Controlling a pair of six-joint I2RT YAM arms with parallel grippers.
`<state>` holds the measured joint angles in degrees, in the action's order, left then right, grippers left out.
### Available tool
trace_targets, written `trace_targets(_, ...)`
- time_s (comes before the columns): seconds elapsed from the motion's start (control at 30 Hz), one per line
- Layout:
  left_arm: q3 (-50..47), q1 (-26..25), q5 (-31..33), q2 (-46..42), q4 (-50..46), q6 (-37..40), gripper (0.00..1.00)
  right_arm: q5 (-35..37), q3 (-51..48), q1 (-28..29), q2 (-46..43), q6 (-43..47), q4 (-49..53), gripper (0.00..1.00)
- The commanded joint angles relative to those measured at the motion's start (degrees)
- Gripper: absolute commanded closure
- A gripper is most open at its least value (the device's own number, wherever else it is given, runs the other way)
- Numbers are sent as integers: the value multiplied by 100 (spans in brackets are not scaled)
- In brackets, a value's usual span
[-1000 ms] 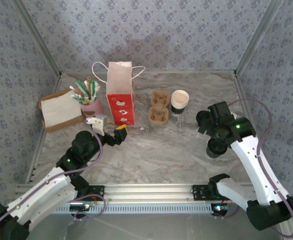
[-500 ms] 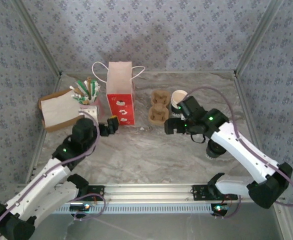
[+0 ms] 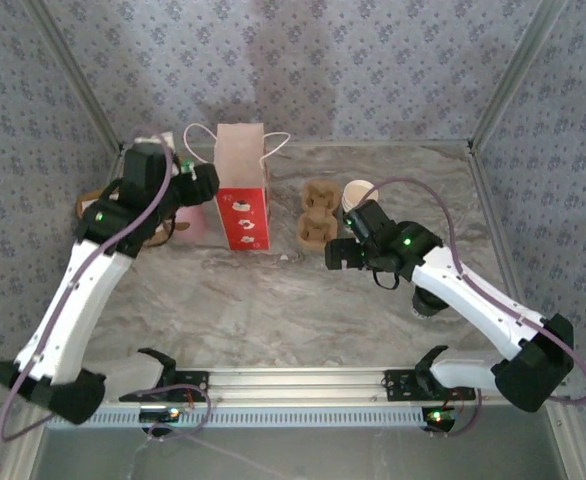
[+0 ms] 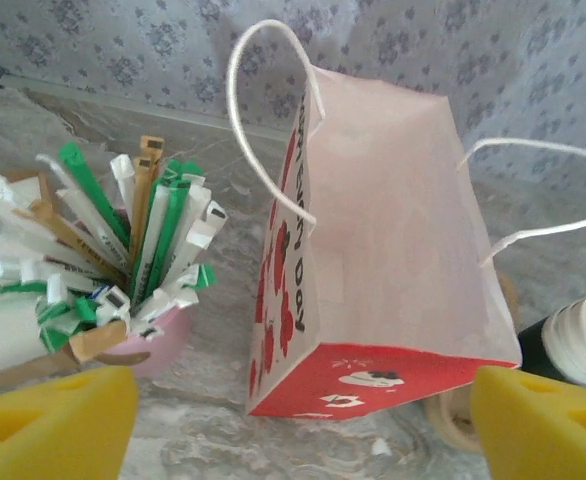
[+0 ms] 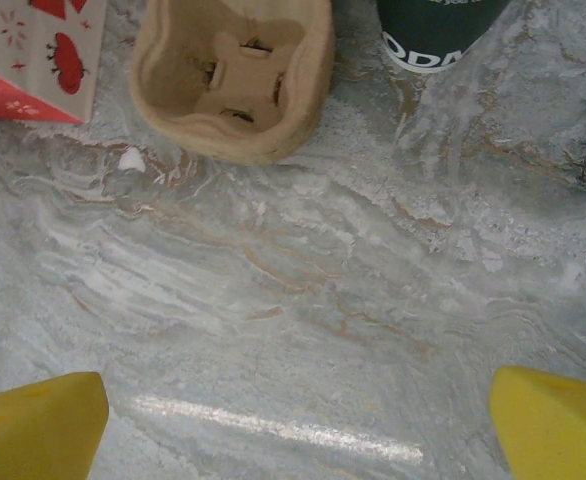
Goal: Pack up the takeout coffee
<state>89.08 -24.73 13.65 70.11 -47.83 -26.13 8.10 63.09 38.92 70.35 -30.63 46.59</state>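
Right claw (image 5: 295, 425) is spread wide with nothing between its yellow tips. It hangs low over bare counter (image 5: 303, 300), near the front of the cardboard cup carrier (image 5: 235, 75) and the black cup (image 5: 438, 30). Left claw (image 4: 298, 420) is likewise apart and empty, raised beside the red paper bag (image 4: 373, 250) with the pink pot of sachets (image 4: 123, 260) on its other side. The cup stands upright on the counter just right of the carrier, well apart from the bag, with a pale rim showing at its mouth. A round dark object (image 3: 423, 302) on the counter by the right arm looks to be the lid, though the arm partly covers it. Assessment: the cup is light and thin-walled, so a hard squeeze would dent it. Whether it holds liquid cannot be told, so it should be kept upright. The soundest hold is across the side wall just under the rolled rim, where the paper is stiffest. The lid is thin, smooth plastic lying flat, and is best pinched at its edge. The bag is soft and may tip when loaded.
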Motion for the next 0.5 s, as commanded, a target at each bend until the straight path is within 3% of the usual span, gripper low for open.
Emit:
trace_targets(0.0, 754, 77, -64, 691, -990, 192, 23, 55, -309, -78, -277, -110, -374, 0)
trace_targets(0.2, 1594, 227, 60, 1651, -1512, 211, 36, -362, -756, -242, -648, -88, -677, 0)
trace_targets(0.3, 1639, 249, 15, 1869, -1504, 180, 38, -466, -865, -321, -762, -74, -701, 0)
trace_targets(0.47, 1708, 281, -209, 2201, -1389, 143, 50, -677, -972, -436, -888, -38, -739, 0)
